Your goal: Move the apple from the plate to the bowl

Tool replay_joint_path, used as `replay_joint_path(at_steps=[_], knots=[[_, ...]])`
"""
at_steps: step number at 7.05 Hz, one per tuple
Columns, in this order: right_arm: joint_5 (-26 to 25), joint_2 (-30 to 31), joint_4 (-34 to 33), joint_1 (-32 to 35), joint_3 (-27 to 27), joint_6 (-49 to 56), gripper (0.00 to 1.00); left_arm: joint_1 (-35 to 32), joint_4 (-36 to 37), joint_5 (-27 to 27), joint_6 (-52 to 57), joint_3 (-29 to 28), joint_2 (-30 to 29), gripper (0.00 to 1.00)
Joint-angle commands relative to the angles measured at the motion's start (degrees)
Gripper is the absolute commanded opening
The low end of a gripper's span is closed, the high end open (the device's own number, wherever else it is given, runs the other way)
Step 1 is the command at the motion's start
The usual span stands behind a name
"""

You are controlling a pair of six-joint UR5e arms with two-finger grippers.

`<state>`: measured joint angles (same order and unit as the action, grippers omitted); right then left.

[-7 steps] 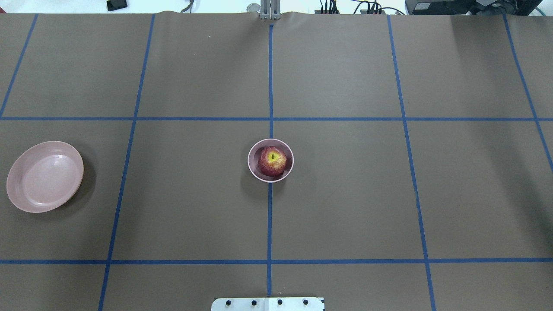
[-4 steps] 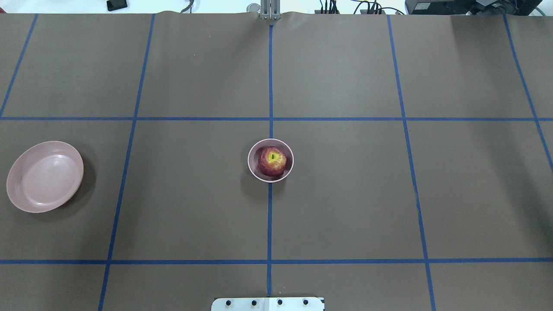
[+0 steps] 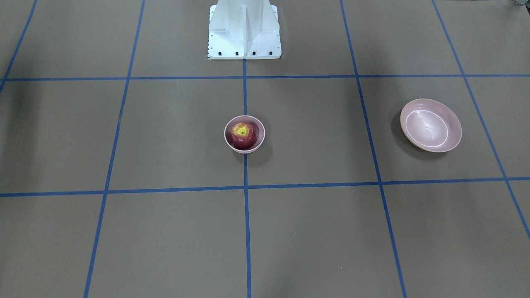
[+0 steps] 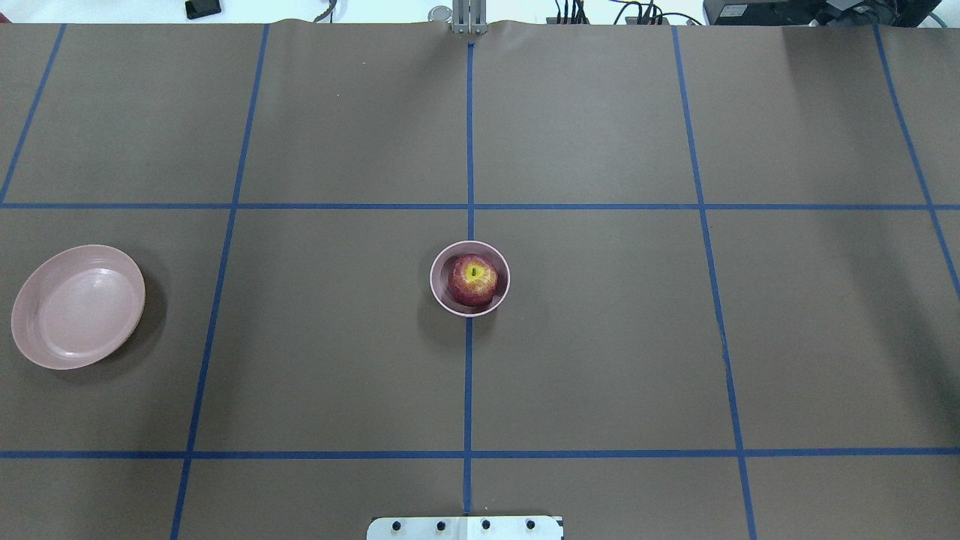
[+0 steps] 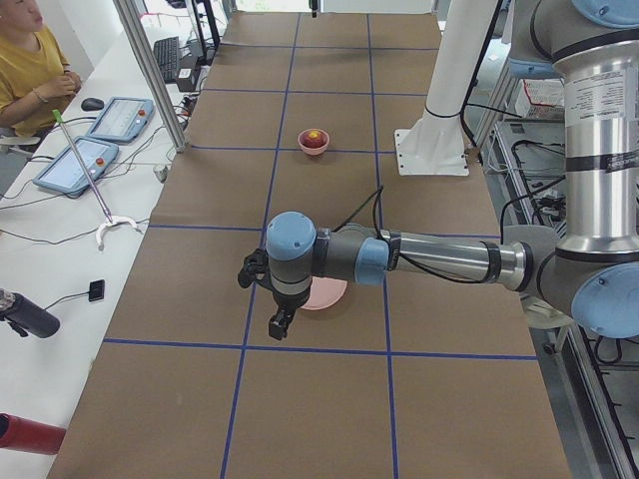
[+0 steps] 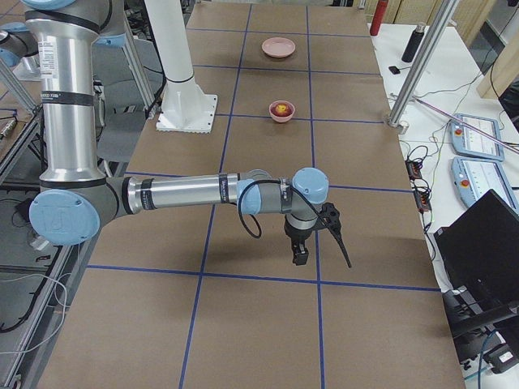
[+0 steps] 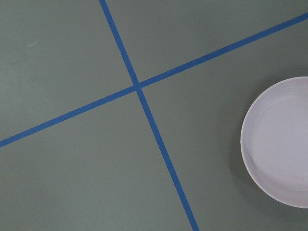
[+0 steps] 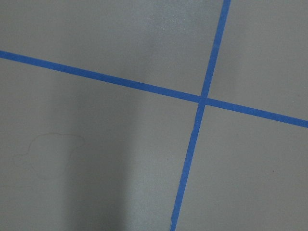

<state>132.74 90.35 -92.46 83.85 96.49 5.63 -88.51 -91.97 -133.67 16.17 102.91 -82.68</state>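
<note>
Your apple (image 4: 472,279) sits in the bowl (image 4: 436,289).
The plate (image 4: 78,307) lies well apart at the bowl's 9 o'clock. You cannot tell if the left gripper (image 5: 280,321) or right gripper (image 6: 298,255) is apart or together.

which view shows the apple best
The overhead exterior view: the apple is largest there, stem dimple up, sitting in the bowl. The front-facing view shows it nearly as well; both side views show it small and far; the wrist views miss it.
</note>
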Motion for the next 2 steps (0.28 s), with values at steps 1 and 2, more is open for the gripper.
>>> replay_joint_path(at_steps=[1,2], knots=[[0.1,0.0,0.0,0.0,0.2,0.0,1.00,0.0,0.0,-0.1,0.0,0.1,0.0,0.98],[0.1,-0.1,0.0,0.0,0.3,0.0,1.00,0.0,0.0,0.0,0.0,0.1,0.0,0.98]])
